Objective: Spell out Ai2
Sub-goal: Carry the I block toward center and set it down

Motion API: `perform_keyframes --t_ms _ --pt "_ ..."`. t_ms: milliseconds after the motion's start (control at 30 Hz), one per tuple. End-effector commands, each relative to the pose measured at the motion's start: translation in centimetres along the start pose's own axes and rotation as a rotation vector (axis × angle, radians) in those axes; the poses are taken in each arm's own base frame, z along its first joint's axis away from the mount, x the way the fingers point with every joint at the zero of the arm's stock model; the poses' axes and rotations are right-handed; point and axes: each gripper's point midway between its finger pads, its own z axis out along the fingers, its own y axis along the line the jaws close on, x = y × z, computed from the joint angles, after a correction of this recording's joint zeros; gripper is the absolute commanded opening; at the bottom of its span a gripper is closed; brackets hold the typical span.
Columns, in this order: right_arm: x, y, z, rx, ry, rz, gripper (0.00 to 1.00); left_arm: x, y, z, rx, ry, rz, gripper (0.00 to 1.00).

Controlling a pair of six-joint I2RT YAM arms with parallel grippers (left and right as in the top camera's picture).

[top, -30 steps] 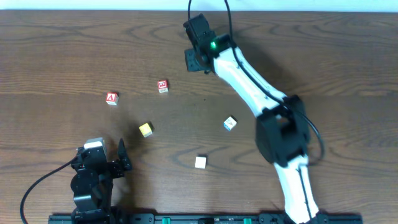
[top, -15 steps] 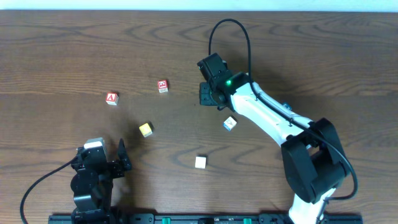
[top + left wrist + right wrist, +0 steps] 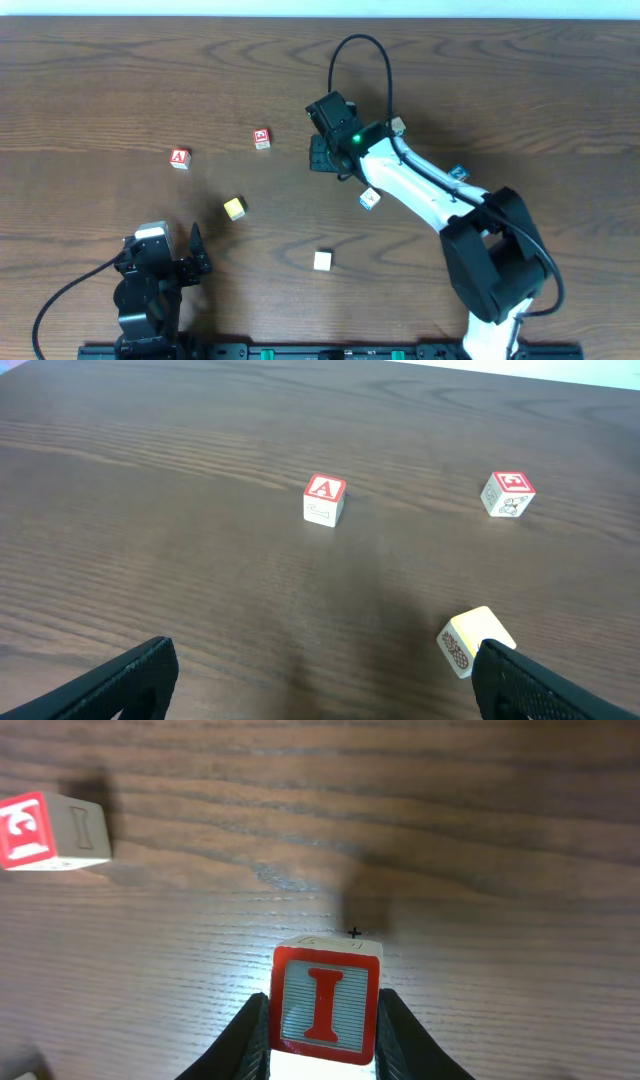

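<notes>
My right gripper point(image 3: 323, 157) is shut on a red-framed "I" block point(image 3: 325, 1003) and holds it over bare wood at the table's centre, right of the red "2" block point(image 3: 262, 138), which shows at the left edge of the right wrist view point(image 3: 45, 830). The red "A" block point(image 3: 180, 158) lies further left and also shows in the left wrist view point(image 3: 324, 499), with the "2" block point(image 3: 508, 493) to its right. My left gripper point(image 3: 330, 695) is open and empty near the front left of the table point(image 3: 162, 248).
A yellow pineapple block point(image 3: 234, 208) lies near my left gripper's right finger point(image 3: 472, 642). A blue-and-white block point(image 3: 370, 198) lies under the right arm. A white block point(image 3: 322, 261) sits nearer the front edge.
The right arm has swung from the far edge toward the table's centre, then a little left, with the "I" block in it. The left arm has not moved.
</notes>
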Motion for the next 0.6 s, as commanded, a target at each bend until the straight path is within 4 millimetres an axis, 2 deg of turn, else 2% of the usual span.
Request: perform_keyframes --t_ms 0,333,567 --pt "0.7 -0.3 1.2 0.024 0.017 0.012 0.01 0.7 0.0 0.3 -0.002 0.014 0.019 0.95" --pt "-0.1 -0.6 1.5 0.049 -0.029 0.013 0.01 0.7 0.0 0.3 -0.002 0.014 0.019 0.95" --pt "0.3 -0.8 2.6 0.055 -0.013 0.011 0.01 0.7 0.0 0.2 -0.002 0.014 0.019 0.95"
